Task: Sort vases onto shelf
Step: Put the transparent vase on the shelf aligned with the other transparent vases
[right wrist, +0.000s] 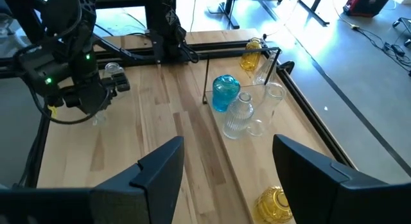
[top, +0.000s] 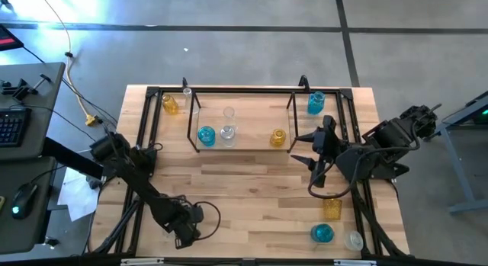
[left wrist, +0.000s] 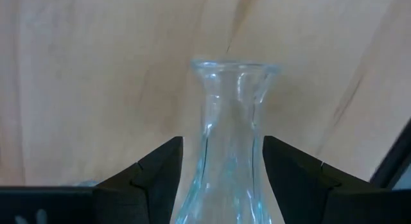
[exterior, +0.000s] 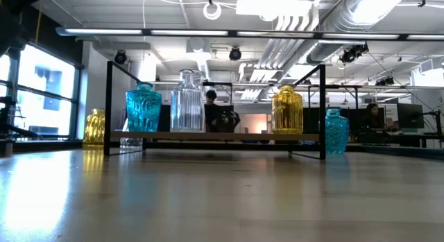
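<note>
My left gripper (top: 181, 234) (left wrist: 223, 147) is near the table's near-left corner, closing on a clear glass vase (left wrist: 231, 115) whose flared mouth (left wrist: 234, 65) shows beyond the fingers. My right gripper (top: 303, 147) (right wrist: 228, 147) hovers open just off the shelf's right end, touching nothing. The shelf (top: 252, 125) (exterior: 215, 136) holds a blue vase (top: 206, 135) (exterior: 143, 109), a ribbed clear one (top: 227, 133) (exterior: 186, 103), a tall clear one (top: 229, 113) and a yellow one (top: 278, 136) (exterior: 286, 110), all standing on their bases. My left gripper has the clear vase between its two still-open fingers (left wrist: 160, 172), one on each side of the body just below the narrow neck (left wrist: 196, 182). The neck and mouth stick out beyond the fingertips. Whether its base is on the table is out of view.
Off the shelf stand a yellow vase (top: 170, 104) and a blue one (top: 316, 103) (exterior: 336, 131) by the far corners. A yellow (top: 332, 209), a blue (top: 322, 233) and a clear vase (top: 353, 239) stand near the right near corner. A black frame (top: 145, 129) edges the table.
</note>
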